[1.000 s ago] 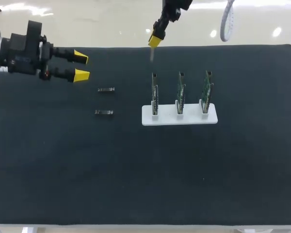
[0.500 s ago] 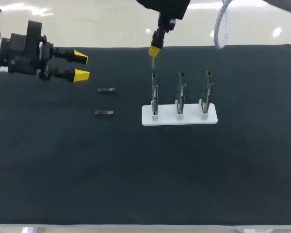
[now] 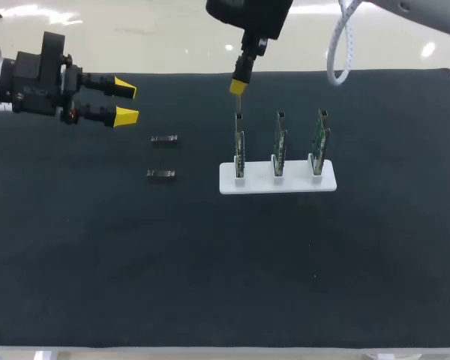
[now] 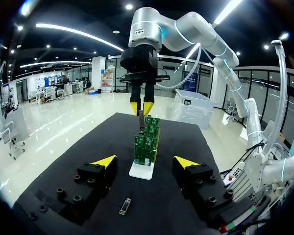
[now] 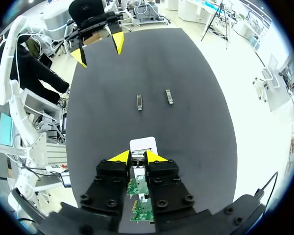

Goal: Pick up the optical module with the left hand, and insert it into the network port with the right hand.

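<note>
Black mat spread across the tabletop.

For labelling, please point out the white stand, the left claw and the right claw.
white stand [image 3: 259, 186], head view, bare front edge.
left claw [image 3: 126, 102], head view, midway between its yellow tips.
right claw [image 3: 238, 87], head view, at its yellow tips.

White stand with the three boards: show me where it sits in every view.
Head view: white stand right of the cloth's middle, one end board under the right gripper.
Left wrist view: seen end-on, straight ahead of the open left gripper.
Right wrist view: its white end shows just past the right gripper's fingertips.
Shared landmark: the right gripper, holding an optical module over the stand.
</note>
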`<state>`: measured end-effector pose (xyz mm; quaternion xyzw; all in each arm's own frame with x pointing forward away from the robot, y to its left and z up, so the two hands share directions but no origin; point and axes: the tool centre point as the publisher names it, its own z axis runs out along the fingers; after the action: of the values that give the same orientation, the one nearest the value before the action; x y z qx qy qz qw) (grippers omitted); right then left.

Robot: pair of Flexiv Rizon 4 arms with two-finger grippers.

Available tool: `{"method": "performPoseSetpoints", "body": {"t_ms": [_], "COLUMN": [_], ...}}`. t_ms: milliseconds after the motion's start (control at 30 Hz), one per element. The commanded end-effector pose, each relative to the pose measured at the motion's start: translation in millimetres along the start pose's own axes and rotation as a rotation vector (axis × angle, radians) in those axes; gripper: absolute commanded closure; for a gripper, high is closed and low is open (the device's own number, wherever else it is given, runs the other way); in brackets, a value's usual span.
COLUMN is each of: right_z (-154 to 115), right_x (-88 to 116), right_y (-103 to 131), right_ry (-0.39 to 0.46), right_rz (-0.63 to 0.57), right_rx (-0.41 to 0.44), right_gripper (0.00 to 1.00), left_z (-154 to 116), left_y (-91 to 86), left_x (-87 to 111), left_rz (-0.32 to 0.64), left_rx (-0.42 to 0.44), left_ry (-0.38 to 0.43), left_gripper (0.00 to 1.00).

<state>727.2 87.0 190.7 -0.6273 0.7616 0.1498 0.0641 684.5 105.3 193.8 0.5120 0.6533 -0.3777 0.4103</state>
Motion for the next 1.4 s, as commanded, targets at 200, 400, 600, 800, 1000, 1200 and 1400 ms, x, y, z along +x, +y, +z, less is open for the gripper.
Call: {"method": "performPoseSetpoints", "body": {"t_ms": [200, 400, 600, 800, 1000, 1200, 1400], "right_z": [6, 8, 9, 7, 8, 9, 9], "right_x": [5, 7, 6, 6, 5, 3, 2], "right_y": [5, 4, 2, -1, -4, -7, -8], "right_ry": [0.005, 0.008, 0.011, 0.016, 0.019, 0.024, 0.028], "right_rz": [0.008, 0.008, 0.006, 0.005, 0.004, 0.002, -0.001], "right_rx": [0.02, 0.017, 0.013, 0.009, 0.004, 0.0, -0.004], "right_gripper": [1.0, 1.0, 1.0, 1.0, 1.0, 1.0, 1.0], "left_z": [1, 1, 1, 1, 1, 1, 1], "left_y": [1.0, 1.0, 1.0, 1.0, 1.0, 1.0, 1.0], "left_x": [-0.2, -0.2, -0.2, -0.2, -0.2, -0.2, -0.2], "left_rz": [0.0, 0.0, 0.0, 0.0, 0.0, 0.0, 0.0], "left_rx": [0.0, 0.0, 0.0, 0.0, 0.0, 0.0, 0.0], "left_ry": [0.003, 0.003, 0.003, 0.003, 0.003, 0.003, 0.003], "left_gripper": [0.0, 0.0, 0.0, 0.0, 0.0, 0.0, 0.0]}}
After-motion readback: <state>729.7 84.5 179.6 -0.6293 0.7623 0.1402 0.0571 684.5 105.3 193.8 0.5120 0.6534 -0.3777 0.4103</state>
